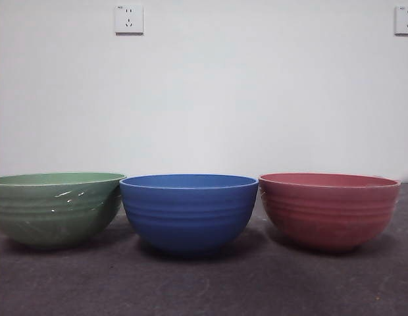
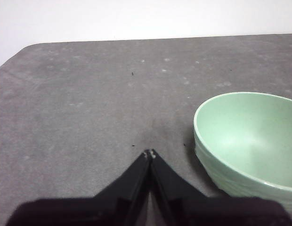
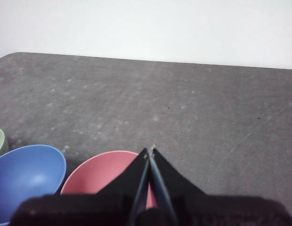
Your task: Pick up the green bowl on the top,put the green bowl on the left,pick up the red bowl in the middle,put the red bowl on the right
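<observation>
Bowls stand in a row on worktop (image 1: 210, 289): green bowl (image 1: 56, 207) at 9 o'clock, blue bowl (image 1: 189, 212) centre, red bowl (image 1: 329, 209) at 3 o'clock; left gripper (image 2: 150, 153) and right gripper (image 3: 150, 151) jaws closed, empty.

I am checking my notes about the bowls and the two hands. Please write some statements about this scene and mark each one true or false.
1. The green bowl stands separately beside the blue bowl. True.
2. The red bowl is stacked inside the blue bowl. False: it stands on the table at the other side.
3. The left hand holds the green bowl. False: it is shut and empty.
4. The right hand is shut, holding nothing. True.
</observation>
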`<action>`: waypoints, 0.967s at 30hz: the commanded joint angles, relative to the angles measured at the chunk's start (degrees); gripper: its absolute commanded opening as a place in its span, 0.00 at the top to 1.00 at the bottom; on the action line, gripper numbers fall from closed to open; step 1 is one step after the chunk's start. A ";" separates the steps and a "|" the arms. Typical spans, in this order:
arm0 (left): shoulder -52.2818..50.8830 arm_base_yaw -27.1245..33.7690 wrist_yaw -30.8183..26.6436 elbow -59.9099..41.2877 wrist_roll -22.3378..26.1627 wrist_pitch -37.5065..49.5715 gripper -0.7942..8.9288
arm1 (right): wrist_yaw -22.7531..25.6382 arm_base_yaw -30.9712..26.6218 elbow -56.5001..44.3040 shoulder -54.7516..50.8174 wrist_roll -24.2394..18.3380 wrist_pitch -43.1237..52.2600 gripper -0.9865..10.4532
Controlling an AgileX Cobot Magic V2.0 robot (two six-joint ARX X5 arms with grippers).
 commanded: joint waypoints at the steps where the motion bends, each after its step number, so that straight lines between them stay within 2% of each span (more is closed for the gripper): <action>1: -0.11 0.13 -0.20 -0.81 -0.37 -0.09 0.92 | -0.02 0.04 -0.28 -0.04 0.52 0.33 0.91; 4: -0.11 0.13 -0.20 -0.83 -0.37 -0.09 0.92 | -0.04 0.09 -0.28 -0.35 0.44 -0.17 0.91; 7: -0.11 0.13 -0.20 -0.81 -0.37 -0.09 0.92 | 1.66 -0.15 -0.72 -4.26 -4.63 -2.12 0.91; 10: -0.11 0.13 -0.22 -0.81 -0.37 -0.09 0.92 | -1.14 -1.66 -3.19 -10.67 -8.96 -2.36 0.91; 13: -0.11 0.13 -0.20 -0.81 -0.37 -0.09 0.92 | -5.35 -4.24 -8.07 -16.20 -10.23 0.09 0.91; 16: -0.11 0.13 -0.20 -0.81 -0.37 -0.09 0.92 | -7.26 -7.26 -15.06 -19.21 -10.14 5.29 0.91; 21: -0.11 0.13 -0.20 -0.81 -0.37 -0.09 0.92 | -13.79 -10.86 -27.21 -20.48 -8.59 15.85 0.91; 24: -0.11 0.13 -0.22 -0.81 -0.37 -0.09 0.92 | -13.88 -12.22 -32.06 -20.50 -6.19 19.26 0.91; 29: -0.11 0.13 -0.22 -0.81 -0.37 -0.09 0.92 | -13.84 -12.90 -35.01 -21.81 -4.11 17.03 0.91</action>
